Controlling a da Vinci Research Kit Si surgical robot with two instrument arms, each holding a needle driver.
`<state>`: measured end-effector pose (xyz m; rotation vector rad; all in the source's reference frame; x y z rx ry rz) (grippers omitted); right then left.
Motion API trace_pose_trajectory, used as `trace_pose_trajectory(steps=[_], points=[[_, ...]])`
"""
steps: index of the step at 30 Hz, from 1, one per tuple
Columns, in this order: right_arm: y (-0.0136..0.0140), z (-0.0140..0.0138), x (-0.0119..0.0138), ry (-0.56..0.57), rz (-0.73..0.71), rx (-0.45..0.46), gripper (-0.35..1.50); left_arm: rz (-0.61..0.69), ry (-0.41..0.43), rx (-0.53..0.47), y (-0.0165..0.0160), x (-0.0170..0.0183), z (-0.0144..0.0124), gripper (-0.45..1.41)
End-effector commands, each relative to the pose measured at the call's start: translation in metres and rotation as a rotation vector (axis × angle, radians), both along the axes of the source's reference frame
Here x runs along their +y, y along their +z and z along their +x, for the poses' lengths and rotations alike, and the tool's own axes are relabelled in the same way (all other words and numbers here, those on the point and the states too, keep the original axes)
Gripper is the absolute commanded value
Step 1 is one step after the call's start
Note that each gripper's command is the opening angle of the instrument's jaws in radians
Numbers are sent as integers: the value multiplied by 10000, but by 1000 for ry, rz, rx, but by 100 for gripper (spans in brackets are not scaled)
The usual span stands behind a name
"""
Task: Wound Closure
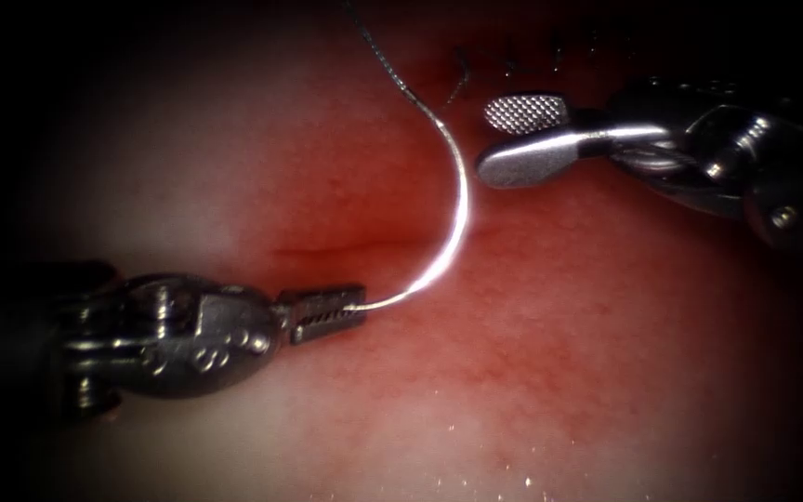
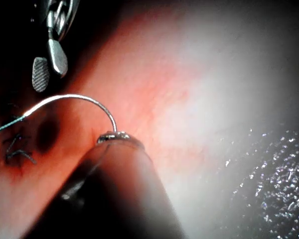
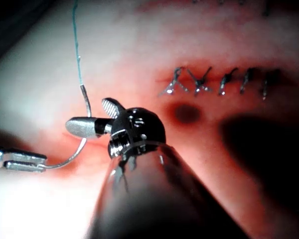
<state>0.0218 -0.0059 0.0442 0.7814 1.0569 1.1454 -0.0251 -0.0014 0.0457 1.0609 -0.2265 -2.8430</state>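
Needle [image 1: 455, 218] is clear of the tissue [image 1: 559, 353], pinched at one end by the left tool [image 1: 332, 313]. In the endoscope view its curve arcs up toward the right tool [image 1: 513, 139], just beside it, jaws apart and empty; thread [image 1: 388, 60] trails from the top end.

Left wrist view: needle [image 2: 84, 99] over the cut.

Right wrist view adds a row of stitches [image 3: 219, 82].

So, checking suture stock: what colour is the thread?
Blue-green thread, clearest in the right wrist view.
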Motion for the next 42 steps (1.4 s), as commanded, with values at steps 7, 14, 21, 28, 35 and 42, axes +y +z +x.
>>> trace_pose_trajectory(steps=[7, 14, 21, 28, 35, 42], points=[[12, 35, 1, -31, 11, 10, 122, -2, -2, 5, 4, 0, -4, -45], [4, 40, 3, -28, 31, 5, -35, -9, 4, 10, 4, 0, -4, -45], [4, 42, 15, 27, 13, -57, -35, 2, 36, -32, 4, -1, -5, 14], [8, 39, 21, -45, -303, -68, -35, 235, -63, -186, -8, 3, -3, 126], [7, 39, 24, -136, -548, 29, -35, 571, -177, -349, -36, 31, -7, 119], [-3, 40, 32, -165, -730, 158, -35, 812, -265, -356, -43, 61, -16, 113]])
